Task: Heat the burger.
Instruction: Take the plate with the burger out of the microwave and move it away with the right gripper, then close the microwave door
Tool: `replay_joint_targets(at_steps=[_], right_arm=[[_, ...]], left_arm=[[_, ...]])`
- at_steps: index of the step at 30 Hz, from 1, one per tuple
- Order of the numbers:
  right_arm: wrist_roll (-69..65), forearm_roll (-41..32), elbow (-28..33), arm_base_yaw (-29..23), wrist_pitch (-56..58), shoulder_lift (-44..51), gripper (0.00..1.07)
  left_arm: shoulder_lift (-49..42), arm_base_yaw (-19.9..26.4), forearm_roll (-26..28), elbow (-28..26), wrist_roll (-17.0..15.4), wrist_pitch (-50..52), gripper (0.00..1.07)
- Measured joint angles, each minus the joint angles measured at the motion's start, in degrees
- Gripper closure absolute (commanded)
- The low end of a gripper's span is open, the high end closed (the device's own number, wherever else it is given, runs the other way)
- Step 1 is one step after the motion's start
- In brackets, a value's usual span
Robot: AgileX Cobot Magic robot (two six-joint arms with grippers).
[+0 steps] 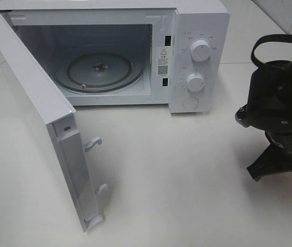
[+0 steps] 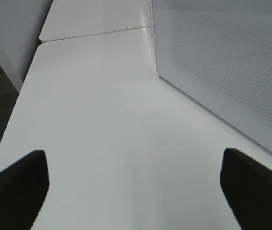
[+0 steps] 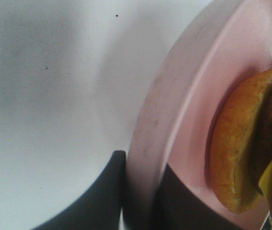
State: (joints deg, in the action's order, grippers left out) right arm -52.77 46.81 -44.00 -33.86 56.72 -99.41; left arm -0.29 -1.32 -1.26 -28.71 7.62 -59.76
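The microwave (image 1: 135, 51) stands at the far side of the white table (image 1: 187, 180), its door (image 1: 37, 128) swung open to the left and the glass turntable (image 1: 99, 72) bare. The right gripper (image 3: 138, 191) pinches the rim of a pink plate (image 3: 198, 96) carrying the burger (image 3: 246, 143). The left gripper (image 2: 136, 191) hovers with jaws wide, beside the door

- My black right arm (image 1: 279, 110) sits at the right edge of the overhead view, wrist bent downward, with a dark cable looped above it.
- My right gripper (image 3: 138, 201) has its dark jaws nearly closed, pinching the rim of the flat pink round plate (image 3: 174, 105).
- My left gripper (image 2: 136, 191) has its two black fingertips (image 2: 16, 187) spread wide apart, holding nothing.
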Motion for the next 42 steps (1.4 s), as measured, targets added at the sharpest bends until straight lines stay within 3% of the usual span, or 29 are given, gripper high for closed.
replay_joint_targets(at_steps=[17, 22, 24, 25, 26, 29, 38, 42], right_arm=[[-4.87, 0.40, 1.26, 2.75, -8.19, -8.02, 1.02], [-5.84, 0.46, 1.26, 2.75, -8.02, -9.40, 0.90], [-5.56, 1.03, 1.26, 2.75, -7.16, -9.40, 0.78], [-5.56, 1.03, 1.26, 2.75, -7.16, -9.40, 0.78], [-4.87, 0.80, 1.26, 2.75, -6.82, -9.11, 0.69], [-3.04, -0.57, 1.26, 2.75, -6.65, -7.62, 0.58], [2.92, -5.16, 1.32, 2.75, -6.42, 2.29, 0.53], [10.77, -10.71, 1.32, 2.75, -8.77, 12.26, 0.44]], left_arm=[[0.00, 0.00, 0.00, 0.00, 0.00, 0.00, 0.17], [0.00, 0.00, 0.00, 0.00, 0.00, 0.00, 0.17], [0.00, 0.00, 0.00, 0.00, 0.00, 0.00, 0.17], [0.00, 0.00, 0.00, 0.00, 0.00, 0.00, 0.17], [0.00, 0.00, 0.00, 0.00, 0.00, 0.00, 0.17], [0.00, 0.00, 0.00, 0.00, 0.00, 0.00, 0.17], [0.00, 0.00, 0.00, 0.00, 0.00, 0.00, 0.17], [0.00, 0.00, 0.00, 0.00, 0.00, 0.00, 0.17]])
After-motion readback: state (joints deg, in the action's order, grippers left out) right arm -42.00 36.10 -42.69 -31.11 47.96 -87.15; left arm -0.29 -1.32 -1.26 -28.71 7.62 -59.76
